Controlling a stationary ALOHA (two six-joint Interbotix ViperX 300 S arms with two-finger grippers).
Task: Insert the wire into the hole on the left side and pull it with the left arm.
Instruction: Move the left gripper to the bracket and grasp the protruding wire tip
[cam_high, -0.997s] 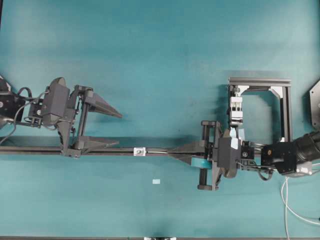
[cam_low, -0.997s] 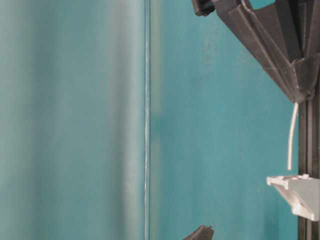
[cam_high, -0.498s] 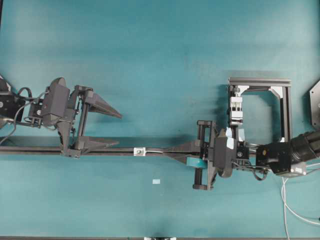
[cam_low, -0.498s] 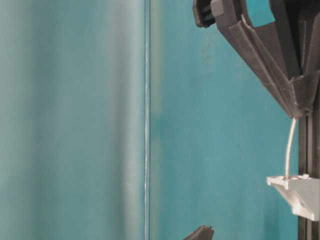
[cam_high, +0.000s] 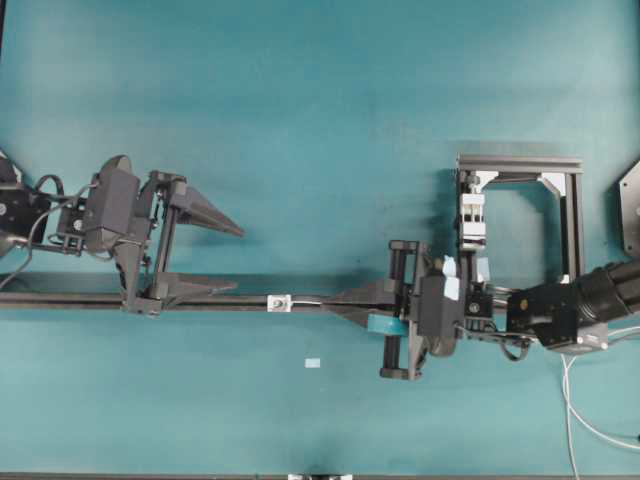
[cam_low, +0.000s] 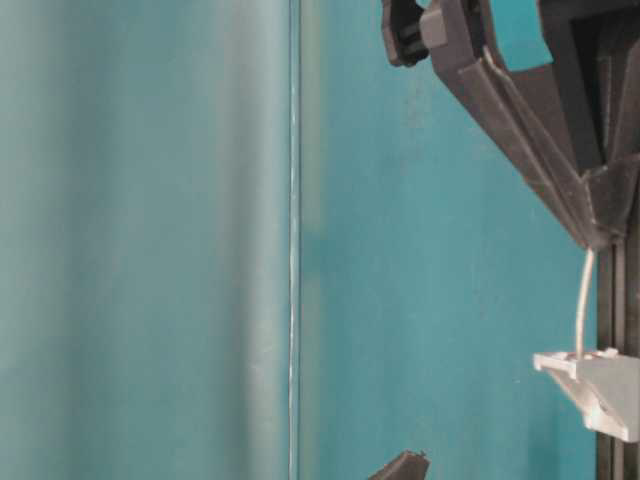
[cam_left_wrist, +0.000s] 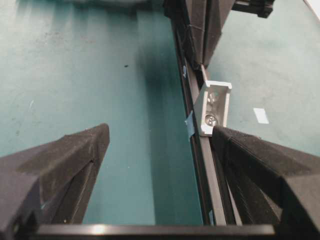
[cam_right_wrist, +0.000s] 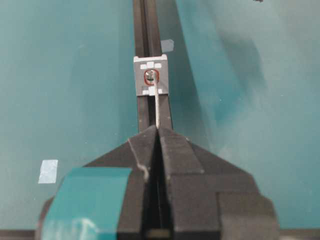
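My right gripper (cam_high: 324, 301) is shut on the thin pale wire (cam_right_wrist: 157, 105), which sticks out a short way from the fingertips. The wire's end reaches the hole (cam_right_wrist: 151, 76), ringed in red, in the small silver-white fitting (cam_high: 279, 302) on the black rail (cam_high: 60, 300). From table level the wire (cam_low: 583, 300) runs from the right gripper (cam_low: 598, 240) down to the fitting (cam_low: 590, 385). My left gripper (cam_high: 240, 260) stands open just left of the fitting (cam_left_wrist: 214, 107), one finger (cam_left_wrist: 260, 160) over the rail and the other (cam_left_wrist: 75, 160) over the mat.
A black frame (cam_high: 520, 163) with a white clamp block (cam_high: 470, 215) stands at the right, behind the right arm. A small pale tape patch (cam_high: 312, 362) lies on the teal mat in front of the rail. White cable (cam_high: 580, 410) loops at the right edge.
The right gripper has slid left along the rail, bringing the wire's end from short of the fitting up to it. The left arm has not moved.
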